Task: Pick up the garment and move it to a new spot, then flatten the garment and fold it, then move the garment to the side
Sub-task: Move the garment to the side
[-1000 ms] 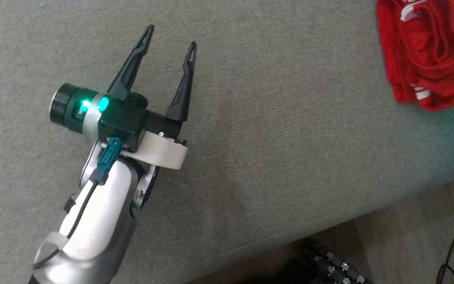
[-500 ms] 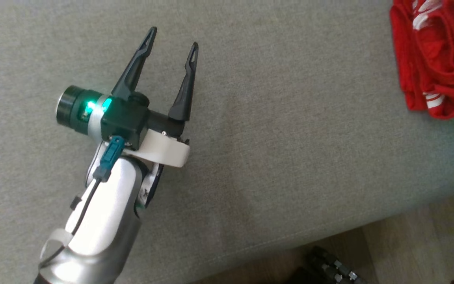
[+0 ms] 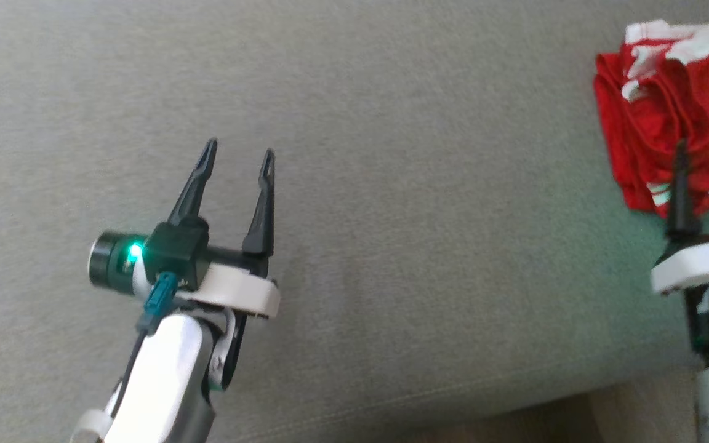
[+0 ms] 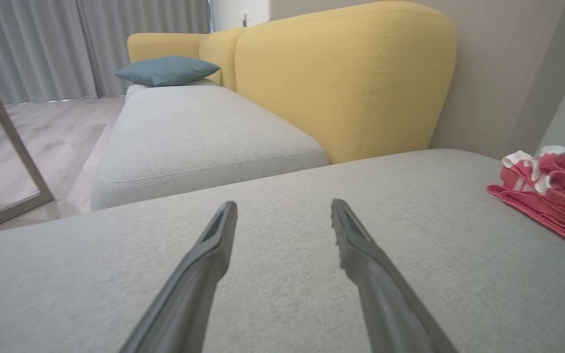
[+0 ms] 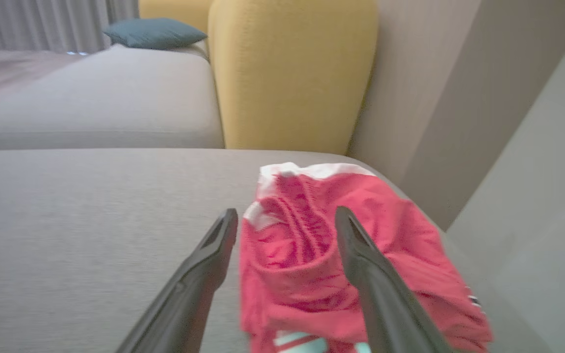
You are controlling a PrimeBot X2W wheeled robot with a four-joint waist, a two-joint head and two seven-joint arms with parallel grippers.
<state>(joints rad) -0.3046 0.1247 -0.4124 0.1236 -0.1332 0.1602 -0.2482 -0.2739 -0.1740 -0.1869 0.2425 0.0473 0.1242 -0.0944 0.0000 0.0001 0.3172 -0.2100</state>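
Your left gripper [image 3: 239, 147] hovers at nine o'clock in the head view, over the grey sofa cushion [image 3: 391, 184], with its fingers spread apart. Your right gripper [image 5: 286, 212] sits at four o'clock, fingers also apart, pointing into the crumpled red garment [image 3: 656, 123] with white trim. The garment lies at two o'clock, near the cushion's right edge. You cannot tell whether the fingertips touch the fabric. A yellow backrest [image 4: 341, 78] rises beyond.

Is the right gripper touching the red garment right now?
Cannot tell. In the right wrist view the open right gripper overlaps the garment, but neither contact nor a gap shows plainly.
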